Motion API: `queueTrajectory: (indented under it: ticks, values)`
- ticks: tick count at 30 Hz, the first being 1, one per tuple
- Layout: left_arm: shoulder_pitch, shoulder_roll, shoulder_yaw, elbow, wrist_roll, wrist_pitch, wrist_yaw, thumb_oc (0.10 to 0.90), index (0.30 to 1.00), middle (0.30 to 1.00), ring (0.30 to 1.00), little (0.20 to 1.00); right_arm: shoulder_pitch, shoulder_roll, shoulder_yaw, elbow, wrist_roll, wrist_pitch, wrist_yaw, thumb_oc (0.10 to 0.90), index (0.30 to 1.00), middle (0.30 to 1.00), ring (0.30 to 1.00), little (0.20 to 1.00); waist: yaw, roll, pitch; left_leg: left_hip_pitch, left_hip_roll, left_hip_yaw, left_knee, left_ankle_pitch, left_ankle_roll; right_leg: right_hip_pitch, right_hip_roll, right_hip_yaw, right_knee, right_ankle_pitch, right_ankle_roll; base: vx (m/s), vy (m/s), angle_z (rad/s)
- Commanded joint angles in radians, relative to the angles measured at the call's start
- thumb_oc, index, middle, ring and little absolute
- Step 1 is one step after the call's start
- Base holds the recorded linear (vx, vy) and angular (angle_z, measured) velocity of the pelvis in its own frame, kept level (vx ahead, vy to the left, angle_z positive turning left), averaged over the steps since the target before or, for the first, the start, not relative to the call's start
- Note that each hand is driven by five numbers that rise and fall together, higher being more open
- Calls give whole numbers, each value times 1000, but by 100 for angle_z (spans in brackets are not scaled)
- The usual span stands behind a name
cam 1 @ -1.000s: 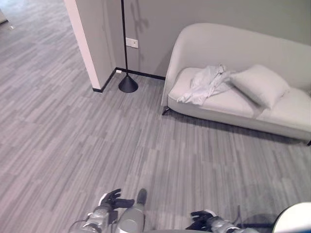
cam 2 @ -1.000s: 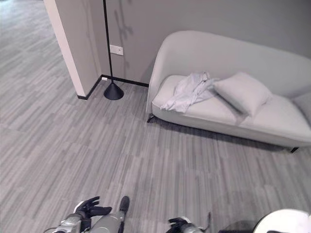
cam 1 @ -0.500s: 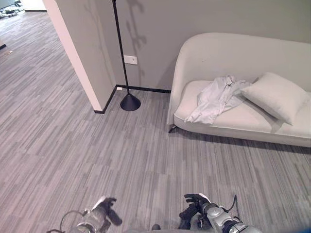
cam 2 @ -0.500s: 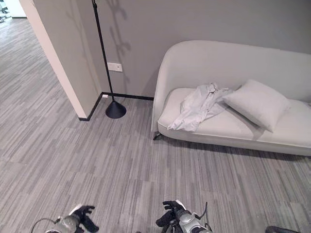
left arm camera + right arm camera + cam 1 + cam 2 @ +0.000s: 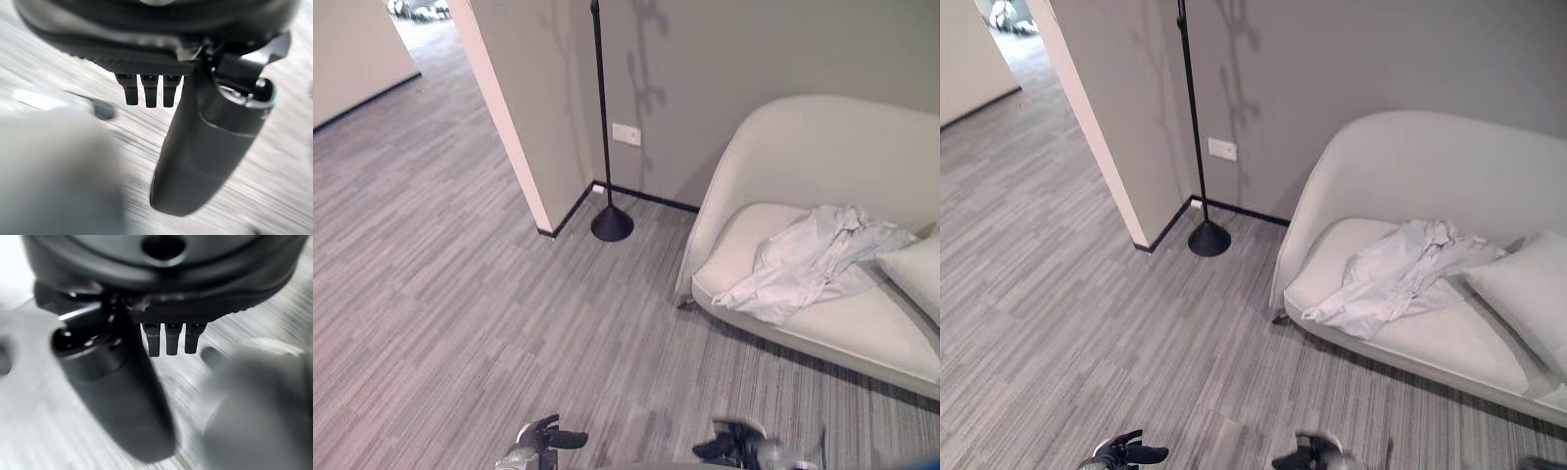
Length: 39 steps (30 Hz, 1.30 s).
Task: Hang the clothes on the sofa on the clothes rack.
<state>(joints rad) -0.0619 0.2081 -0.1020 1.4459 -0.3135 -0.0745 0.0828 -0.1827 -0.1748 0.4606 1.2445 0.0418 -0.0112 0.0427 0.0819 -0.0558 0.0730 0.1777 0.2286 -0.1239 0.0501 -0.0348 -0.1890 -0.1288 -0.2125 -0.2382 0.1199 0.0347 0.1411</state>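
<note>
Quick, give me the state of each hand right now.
Left hand: open, fingers straight, holding nothing, well above the floor.
Right hand: open, fingers straight, holding nothing.
The clothes lie on the sofa, untouched.

A pale sofa [image 5: 1400, 176] stands on grey plank floor [image 5: 1087, 323]. A crumpled light shirt [image 5: 1396, 279] lies on its seat, beside a cushion [image 5: 1528, 294].

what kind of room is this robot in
Probably a living room or lounge: a pale sofa with a pillow and a crumpled garment stands against a grey wall, a black clothes rack stands beside it, and the floor is grey wood-look planks.
</note>
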Motion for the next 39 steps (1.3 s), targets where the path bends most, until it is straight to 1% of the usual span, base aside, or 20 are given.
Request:
queueTrajectory:
  ticks: [1, 3, 4, 5, 6, 8, 9, 11, 12, 13, 14, 17, 21, 22, 23, 26, 28, 30, 34, 39]
  values:
    - [-15, 21, -23, -33, -39, -52, 66, 800, 900, 900, 900, 900, 12, 6, 86, 24, -106, 11, -61, 800, 900, 900, 900, 900, 39, -6, 27, -143, 164, -36, 4, 238, 52, 82, 7, 36, -107, 20, 30, 31, -406, 20]
    - [-27, -3, -52, -35, -49, -42, 67, 800, 900, 900, 900, 900, -9, -3, 60, 46, -64, 11, -84, 800, 900, 900, 900, 900, 41, -11, 45, -192, 198, 74, 50, 303, 71, 137, 37, -7, -144, 3, 0, 76, -426, -2]
    - [-30, -12, -67, -49, -45, -37, 53, 800, 900, 900, 900, 900, -12, -11, 54, 51, -54, 10, -96, 800, 900, 900, 900, 900, 42, -19, 51, -211, 171, 112, 81, 266, 85, 147, 43, -18, -155, -5, -15, 89, -405, 16]
    - [-26, -13, -87, -56, -23, -41, 54, 800, 900, 900, 900, 900, -12, -21, 45, 55, -33, 2, -107, 800, 900, 900, 900, 900, 49, -24, 56, -223, 97, 108, 101, 181, 103, 161, 49, -13, -163, -11, -27, 130, -407, 49]
    - [-39, -21, -152, -81, 57, -51, 56, 800, 900, 900, 900, 900, -22, -37, 13, 44, -1, -14, -136, 800, 900, 900, 900, 900, 55, -36, 58, -280, -76, 62, 121, 27, 142, 181, 43, -20, -185, -14, -34, 115, -281, 40]
    - [-39, -20, -152, -81, 57, -50, 57, 800, 900, 900, 900, 900, -22, -37, 12, 44, -1, -14, -136, 800, 900, 900, 900, 900, 52, -38, 55, -286, -80, 60, 123, 28, 144, 178, 40, -22, -185, -13, -33, 78, -108, 11]
    - [-40, -26, -196, -100, 113, -57, 50, 800, 900, 900, 900, 900, -31, -57, -16, 45, 9, -22, -164, 800, 900, 900, 900, 900, 53, -19, 47, -295, -196, 87, 70, 10, 182, 186, 67, -34, -190, -18, -36, 114, -73, 12]
    - [-40, -38, -220, -90, 129, -53, 44, 800, 900, 900, 900, 900, -53, -73, -53, 63, 33, -29, -203, 800, 900, 900, 900, 900, 66, 12, 32, -329, -305, 94, 3, 49, 216, 174, 113, -38, -183, -24, -47, 173, -88, 18]
    - [-33, -54, -217, -59, 122, -41, 34, 800, 900, 900, 900, 900, -89, -77, -70, 80, 37, -25, -217, 800, 900, 900, 900, 900, 79, 34, 22, -305, -328, 51, -52, 62, 225, 169, 155, -13, -168, -40, -52, 136, -50, 8]
    - [-34, -54, -217, -59, 122, -41, 34, 800, 900, 900, 900, 900, -89, -77, -70, 81, 37, -25, -217, 800, 900, 900, 900, 900, 78, 34, 21, -307, -328, 50, -54, 65, 226, 166, 155, -14, -168, -38, -52, 174, -12, -33]
    - [-20, -65, -219, -41, 134, -28, 27, 800, 900, 900, 900, 900, -106, -83, -97, 111, 44, -21, -236, 800, 900, 900, 900, 900, 76, 45, 16, -281, -340, 33, -65, 61, 253, 177, 167, -12, -155, -60, -61, 179, 6, -47]
    - [-14, -49, -254, -33, 194, -13, 6, 800, 900, 900, 900, 900, -139, -72, -99, 148, 35, -6, -248, 800, 900, 900, 900, 900, 73, 28, 4, -257, -339, 48, -69, 64, 262, 150, 155, -28, -40, -82, -65, 152, 9, -19]
    - [-20, -8, -280, -77, 266, -16, -17, 800, 900, 900, 900, 900, -218, -103, -62, 157, -75, 30, -219, 800, 900, 900, 900, 900, 89, 28, 27, -191, -318, 76, -99, 45, 271, 69, 96, -52, 187, -47, 16, 149, 32, -38]
    - [-47, 17, -332, -107, 308, -17, -36, 800, 900, 900, 900, 900, -270, -129, -45, 172, -109, 45, -200, 800, 900, 900, 900, 900, 90, 33, 39, -157, -309, 90, -112, 33, 277, 28, 45, -95, 270, 10, 45, 123, 37, -37]
    - [-47, 18, -333, -108, 308, -17, -37, 800, 900, 900, 900, 900, -272, -129, -45, 173, -109, 45, -199, 800, 900, 900, 900, 900, 91, 33, 42, -155, -310, 90, -114, 33, 278, 28, 44, -94, 273, 9, 46, 111, 11, -16]
    - [-81, 46, -378, -167, 334, -20, -52, 800, 900, 900, 900, 900, -315, -162, -45, 219, -125, 58, -183, 800, 900, 900, 900, 900, 97, 32, 47, -127, -292, 92, -126, 13, 268, 44, -43, -163, 189, 23, 26, 113, -87, -12]
    - [-112, 69, -389, -221, 320, -31, -52, 800, 900, 900, 900, 900, -339, -205, -56, 252, -141, 70, -182, 800, 900, 900, 900, 900, 98, 19, 47, -113, -295, 64, -125, -9, 254, 65, -68, -93, 31, 68, 31, 158, -157, -2]
    - [-117, 74, -387, -227, 313, -35, -48, 800, 900, 900, 900, 900, -346, -219, -65, 257, -131, 68, -186, 800, 900, 900, 900, 900, 98, 12, 40, -117, -293, 56, -124, -10, 249, 71, -77, -68, -18, 97, 39, 108, -138, 30]
    - [-107, 75, -364, -167, 311, -32, -28, 800, 900, 900, 900, 900, -360, -247, -90, 244, -110, 65, -202, 800, 900, 900, 900, 900, 97, -22, 35, -119, -263, 22, -119, -20, 222, 80, -111, 40, -82, 184, 61, 124, -228, 40]
    - [-83, 75, -342, -94, 325, -29, -13, 800, 900, 900, 900, 900, -385, -267, -84, 222, -126, 61, -213, 800, 900, 900, 900, 900, 101, -48, 43, -126, -226, -7, -123, -19, 189, 81, -111, 78, -102, 195, 70, 72, -233, 6]
